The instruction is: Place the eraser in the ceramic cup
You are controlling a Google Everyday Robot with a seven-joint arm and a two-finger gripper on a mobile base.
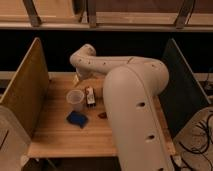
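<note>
The ceramic cup (75, 99) is small, pale and round, and stands upright on the wooden table (55, 135), left of centre. The eraser (90, 95), a narrow white block with dark markings, lies just right of the cup, close to its side. My large white arm bends over the back of the table. My gripper (80, 78) is at the arm's end, just behind the cup and the eraser and close to the table. It is mostly hidden by the wrist.
A flat blue squarish piece (77, 119) lies in front of the cup. A reddish-brown item (102, 115) shows beside my arm. A tan side wall (25, 92) stands at the left and a dark one (182, 87) at the right.
</note>
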